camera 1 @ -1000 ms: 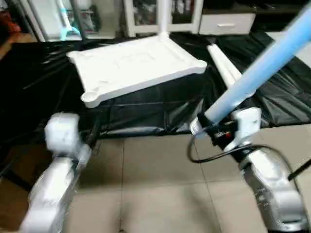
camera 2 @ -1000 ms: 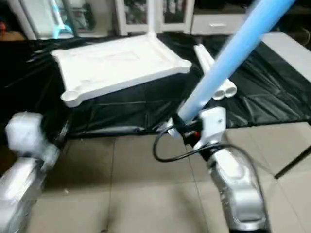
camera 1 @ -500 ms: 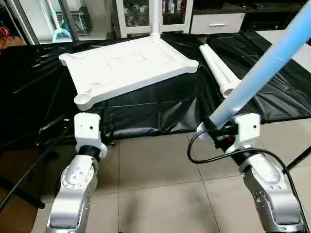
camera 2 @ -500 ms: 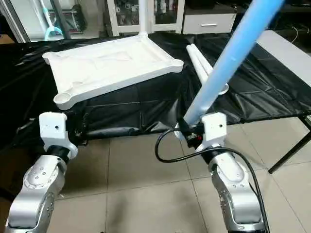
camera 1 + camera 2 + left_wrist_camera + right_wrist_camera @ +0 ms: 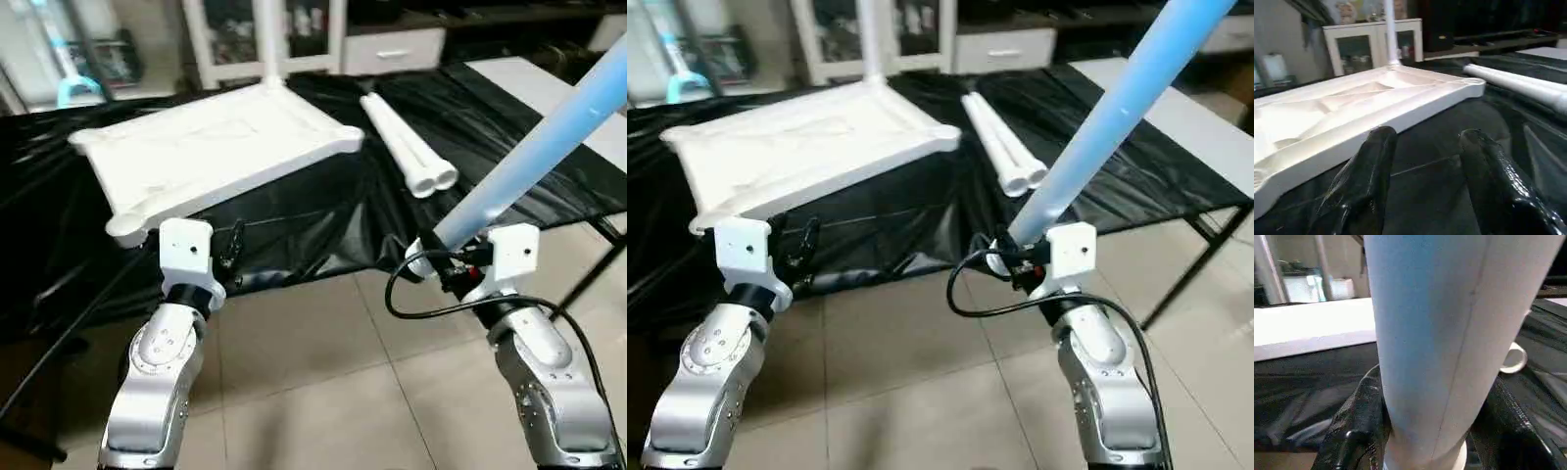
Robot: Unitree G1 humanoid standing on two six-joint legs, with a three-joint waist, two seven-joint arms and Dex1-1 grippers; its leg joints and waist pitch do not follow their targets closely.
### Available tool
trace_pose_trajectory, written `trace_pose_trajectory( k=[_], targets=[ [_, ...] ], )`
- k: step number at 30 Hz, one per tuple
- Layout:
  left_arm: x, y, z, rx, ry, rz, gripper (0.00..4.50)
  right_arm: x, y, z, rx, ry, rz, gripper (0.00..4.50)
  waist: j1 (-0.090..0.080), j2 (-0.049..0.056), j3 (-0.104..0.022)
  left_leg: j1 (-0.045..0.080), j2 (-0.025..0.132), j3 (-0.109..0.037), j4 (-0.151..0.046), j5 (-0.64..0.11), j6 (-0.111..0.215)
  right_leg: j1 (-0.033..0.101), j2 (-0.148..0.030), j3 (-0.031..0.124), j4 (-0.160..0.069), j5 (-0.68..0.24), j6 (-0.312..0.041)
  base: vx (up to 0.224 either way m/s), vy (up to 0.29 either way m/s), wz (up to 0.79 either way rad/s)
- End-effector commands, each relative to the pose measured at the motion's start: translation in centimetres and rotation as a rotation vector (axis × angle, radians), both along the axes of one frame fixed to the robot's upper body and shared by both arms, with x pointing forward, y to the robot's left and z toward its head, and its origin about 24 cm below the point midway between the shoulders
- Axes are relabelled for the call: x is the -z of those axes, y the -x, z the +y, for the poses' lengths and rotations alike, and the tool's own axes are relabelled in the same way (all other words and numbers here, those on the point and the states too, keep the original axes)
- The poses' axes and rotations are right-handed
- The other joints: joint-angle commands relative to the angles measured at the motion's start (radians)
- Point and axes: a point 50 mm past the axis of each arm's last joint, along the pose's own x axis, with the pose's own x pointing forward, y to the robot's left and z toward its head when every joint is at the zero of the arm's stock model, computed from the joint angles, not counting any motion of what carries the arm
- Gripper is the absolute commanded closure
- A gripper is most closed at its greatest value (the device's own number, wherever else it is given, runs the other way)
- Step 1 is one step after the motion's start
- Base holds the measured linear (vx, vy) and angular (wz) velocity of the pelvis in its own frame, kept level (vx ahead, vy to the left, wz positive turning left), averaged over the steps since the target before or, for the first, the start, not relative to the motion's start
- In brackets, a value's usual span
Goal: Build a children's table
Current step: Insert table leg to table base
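The tabletop (image 5: 211, 147) lies underside up on the black-covered bench (image 5: 549, 166), one leg (image 5: 266, 39) standing in its far corner (two legs (image 5: 407, 147) lie just beside it). Nearer than it, the right tool (image 5: 1425, 445) grasps a leg (image 5: 534, 157); the left tool (image 5: 1425, 166) hangs released, empty.

The tabletop (image 5: 211, 147) lies on the table (image 5: 549, 127), left of two legs (image 5: 407, 152) lying side by side; one leg (image 5: 266, 39) stands upright at its far corner.
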Motion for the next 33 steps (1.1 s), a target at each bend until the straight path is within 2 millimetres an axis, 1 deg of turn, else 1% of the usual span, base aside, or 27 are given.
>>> trace_pose_trajectory(
  k=[1,3,4,5,7,9,10,11,12,13,15,16,17,18,20,21,22,24,25,26,27,28,29,30,31,32,33],
  targets=[
    [-0.28,0.18,0.12,-0.002,-0.013,-0.009,2.11,-0.7,-0.3,0.14,-0.011,0.001,-0.026,2.66,0.005,-0.008,-0.071,-0.007,0.038,-0.03,-0.07,-0.224,0.132,0.061,-0.042,0.021,-0.067,-0.24,-0.275,0.074,-0.005,0.05],
    [-0.29,0.24,0.12,-0.001,-0.02,-0.008,2.11,-0.64,-0.32,0.15,-0.013,0.004,-0.023,2.66,0.007,-0.006,-0.075,-0.009,0.037,-0.03,-0.065,-0.165,0.166,0.065,-0.04,0.018,-0.059,-0.179,-0.29,0.096,0.002,0.04],
    [-0.29,0.28,0.12,-0.001,-0.021,-0.007,2.11,-0.64,-0.32,0.13,-0.013,0.005,-0.023,2.66,0.009,-0.001,-0.08,-0.001,0.038,-0.034,-0.058,-0.076,0.22,0.064,-0.033,0.009,-0.04,-0.083,-0.299,0.1,0.006,0.04],
    [-0.29,0.31,0.11,-0.001,-0.021,-0.007,2.11,-0.64,-0.33,0.11,-0.013,0.006,-0.023,2.66,0.01,-0.001,-0.082,0.002,0.037,-0.037,-0.055,-0.043,0.242,0.062,-0.031,0.007,-0.033,-0.049,-0.298,0.124,0.013,0.04],
    [-0.27,0.34,0.08,-0.001,-0.024,-0.006,2.11,-0.67,-0.36,0.11,-0.016,0.012,-0.025,2.66,0.016,0.001,-0.086,0.022,0.038,-0.047,-0.041,0.065,0.336,0.047,-0.025,-0.005,-0.009,0.047,-0.281,0.117,0.014,0.05],
    [-0.27,0.35,0.05,0.0,-0.025,-0.006,2.11,-0.72,-0.38,0.13,-0.019,0.016,-0.028,2.66,0.021,0.001,-0.088,0.033,0.04,-0.057,-0.032,0.128,0.384,0.038,-0.023,-0.012,0.005,0.076,-0.261,0.081,0.01,0.08],
    [-0.27,0.35,0.05,0.001,-0.026,-0.005,2.11,-0.75,-0.39,0.14,-0.02,0.017,-0.03,2.66,0.024,-0.004,-0.086,0.038,0.037,-0.058,-0.025,0.141,0.402,0.032,-0.023,-0.009,0.011,0.09,-0.256,0.075,0.007,0.09],
    [-0.27,0.34,0.03,0.001,-0.026,-0.005,2.11,-0.77,-0.41,0.15,-0.021,0.019,-0.031,2.66,0.028,-0.005,-0.084,0.035,0.036,-0.059,-0.023,0.141,0.405,0.033,-0.026,-0.007,0.012,0.092,-0.26,0.058,0.0,0.12],
    [-0.27,0.33,0.03,0.001,-0.027,-0.005,2.11,-0.78,-0.43,0.16,-0.021,0.021,-0.032,2.66,0.032,-0.009,-0.081,0.021,0.023,-0.053,-0.016,0.132,0.401,0.044,-0.031,0.0,0.01,0.093,-0.268,0.0,0.0,0.0],
    [-0.27,0.32,0.03,0.002,-0.028,-0.005,2.11,-0.79,-0.44,0.17,-0.022,0.022,-0.033,2.66,0.042,-0.007,-0.08,0.005,0.017,-0.049,-0.013,0.118,0.385,0.06,-0.037,0.007,0.007,0.084,-0.278,0.0,0.0,0.0],
    [-0.27,0.31,0.03,0.002,-0.028,-0.004,2.11,-0.8,-0.43,0.18,-0.022,0.024,-0.033,2.66,0.047,-0.004,-0.08,0.0,0.016,-0.051,-0.014,0.116,0.367,0.068,-0.036,0.005,0.003,0.062,-0.28,0.0,0.0,0.0],
    [-0.26,0.29,0.03,0.002,-0.029,-0.004,2.11,-0.79,-0.44,0.17,-0.023,0.025,-0.033,2.66,0.048,-0.002,-0.078,0.012,0.023,-0.056,-0.019,0.107,0.355,0.061,-0.031,0.0,0.002,0.033,-0.281,0.0,0.0,0.0],
    [-0.25,0.28,0.02,0.002,-0.029,-0.003,2.11,-0.79,-0.44,0.16,-0.023,0.025,-0.033,2.66,0.047,0.0,-0.078,0.022,0.031,-0.064,-0.022,0.108,0.356,0.056,-0.026,-0.007,0.005,0.015,-0.277,0.0,0.0,0.0],
    [-0.23,0.26,0.01,0.002,-0.03,-0.002,2.11,-0.79,-0.46,0.13,-0.023,0.027,-0.033,2.66,0.045,0.003,-0.079,0.036,0.039,-0.075,-0.024,0.121,0.368,0.045,-0.023,-0.012,0.012,0.012,-0.269,0.0,0.0,0.0],
    [-0.17,0.25,-0.04,0.002,-0.03,0.002,2.11,-0.78,-0.46,0.09,-0.023,0.031,-0.032,2.66,0.041,0.004,-0.077,0.043,0.045,-0.083,-0.024,0.124,0.386,0.038,-0.027,-0.015,0.013,-0.001,-0.255,0.0,0.0,0.0],
    [-0.16,0.27,-0.05,0.002,-0.029,0.003,2.11,-0.78,-0.45,0.09,-0.024,0.032,-0.033,2.66,0.043,-0.001,-0.076,0.027,0.034,-0.074,-0.02,0.111,0.378,0.051,-0.035,-0.008,0.004,-0.006,-0.254,0.0,0.0,0.0],
    [-0.12,0.28,-0.09,0.003,-0.029,0.005,2.11,-0.79,-0.43,0.09,-0.025,0.034,-0.033,2.66,0.048,-0.005,-0.076,0.001,0.016,-0.06,-0.014,0.092,0.349,0.076,-0.044,0.004,-0.01,-0.019,-0.261,0.0,0.0,0.0],
    [-0.1,0.29,-0.11,0.004,-0.029,0.006,2.11,-0.8,-0.42,0.08,-0.026,0.041,-0.033,2.66,0.055,-0.006,-0.073,-0.021,0.013,-0.054,-0.015,0.065,0.299,0.095,-0.047,0.01,-0.025,-0.079,-0.265,0.0,0.0,0.0],
    [-0.09,0.29,-0.13,0.004,-0.029,0.007,2.11,-0.8,-0.41,0.07,-0.027,0.046,-0.032,2.66,0.052,-0.002,-0.072,-0.012,0.019,-0.057,-0.021,0.052,0.275,0.091,-0.04,0.004,-0.028,-0.112,-0.264,0.0,0.0,0.0],
    [-0.09,0.29,-0.13,0.004,-0.029,0.007,2.11,-0.8,-0.41,0.07,-0.027,0.046,-0.032,2.66,0.049,0.0,-0.072,-0.005,0.023,-0.06,-0.024,0.049,0.269,0.086,-0.036,0.0,-0.026,-0.116,-0.264,0.0,0.0,0.0],
    [-0.05,0.31,-0.15,0.005,-0.027,0.011,2.11,-0.78,-0.39,0.05,-0.031,0.043,-0.028,2.66,0.042,0.004,-0.071,0.013,0.034,-0.071,-0.031,0.035,0.268,0.074,-0.028,-0.009,-0.018,-0.115,-0.263,0.0,0.0,0.0],
    [-0.03,0.34,-0.16,0.005,-0.026,0.013,2.11,-0.77,-0.37,0.02,-0.031,0.045,-0.027,2.66,0.05,-0.014,-0.065,-0.119,-0.027,-0.083,0.009,0.082,0.383,0.169,-0.074,-0.028,-0.063,-0.123,-0.14,0.0,0.0,0.0],
    [-0.01,0.36,-0.16,0.004,-0.025,0.014,2.11,-0.77,-0.36,0.0,-0.032,0.048,-0.027,2.66,0.071,0.015,-0.08,-0.078,-0.016,-0.088,0.008,0.102,0.379,0.152,-0.096,-0.045,-0.068,-0.147,-0.127,-0.006,0.037,0.4],
    [0.01,0.37,-0.13,0.002,-0.024,0.016,2.11,-0.76,-0.35,0.0,-0.032,0.05,-0.027,2.66,0.038,0.014,-0.068,-0.082,-0.018,-0.113,0.004,0.112,0.394,0.153,-0.071,-0.078,-0.078,-0.215,-0.101,0.013,0.046,0.74],
    [0.02,0.37,-0.11,0.001,-0.022,0.017,2.11,-0.76,-0.35,0.0,-0.031,0.052,-0.027,2.66,0.039,0.023,-0.066,-0.058,-0.021,-0.125,-0.004,0.118,0.392,0.145,-0.053,-0.091,-0.079,-0.231,-0.093,0.013,0.046,0.74],
    [0.02,0.37,-0.11,0.001,-0.022,0.017,2.11,-0.76,-0.35,0.0,-0.031,0.052,-0.027,2.66,0.007,0.038,-0.066,0.013,-0.015,-0.193,-0.031,0.126,0.442,0.112,0.007,-0.116,-0.035,-0.238,-0.081,0.077,0.004,0.61],
    [0.04,0.4,0.04,-0.008,-0.016,0.02,2.11,-0.67,-0.32,0.2,-0.046,0.052,-0.021,2.66,-0.026,0.047,-0.057,0.118,0.015,-0.302,-0.053,0.025,0.537,0.009,0.05,-0.105,0.061,-0.311,-0.047,0.101,-0.024,0.65]
  ],
)
